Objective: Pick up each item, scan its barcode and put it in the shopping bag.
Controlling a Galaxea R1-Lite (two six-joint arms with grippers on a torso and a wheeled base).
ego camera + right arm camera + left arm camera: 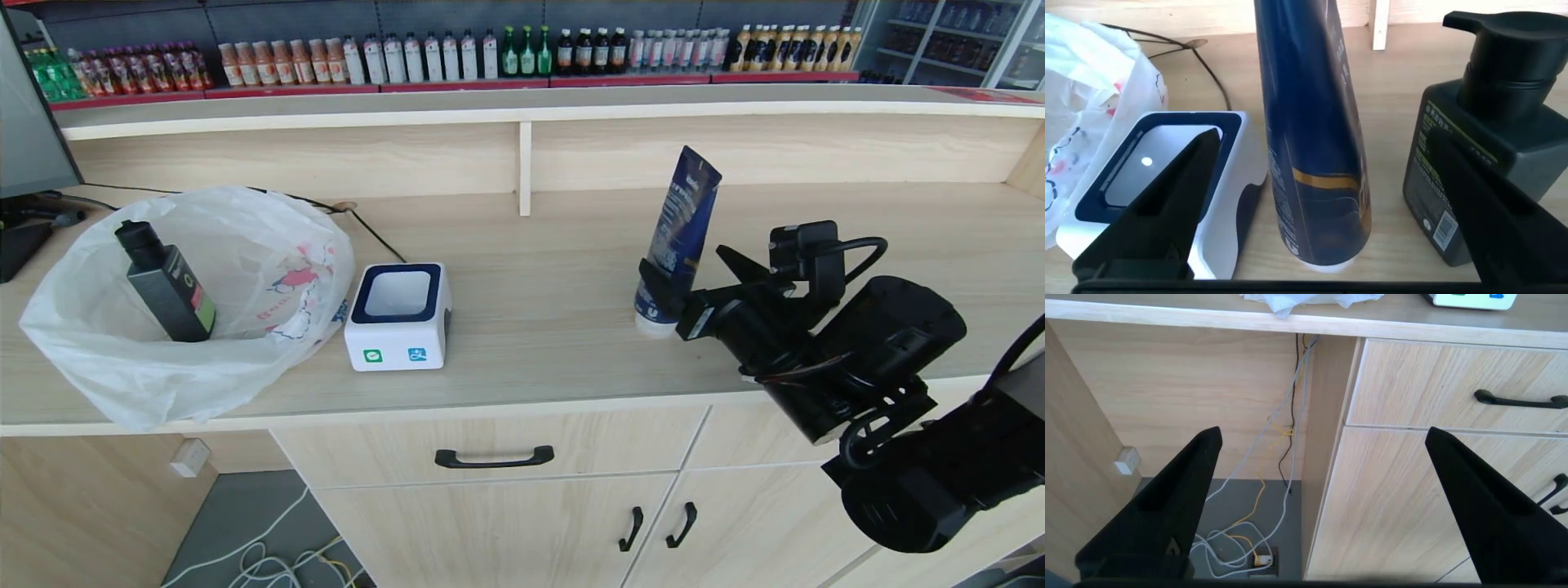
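Light wood counter point(531, 327), drawers point(367, 445) with black handles point(494, 457), bottle shelves point(522, 53) behind, grey floor point(237, 506)

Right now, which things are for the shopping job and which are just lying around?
For the job: blue tube, black pump bottle already in the shopping bag, scanner box.
Just lying around: drink bottles on the back shelf, loose cables on the floor.

A dark blue tube point(682, 229) is standing on its white cap, leaning slightly, toward the surface's right end. A dark pump bottle point(167, 282) is leaning inside the open white shopping bag point(269, 245), which is sitting at the left front edge.
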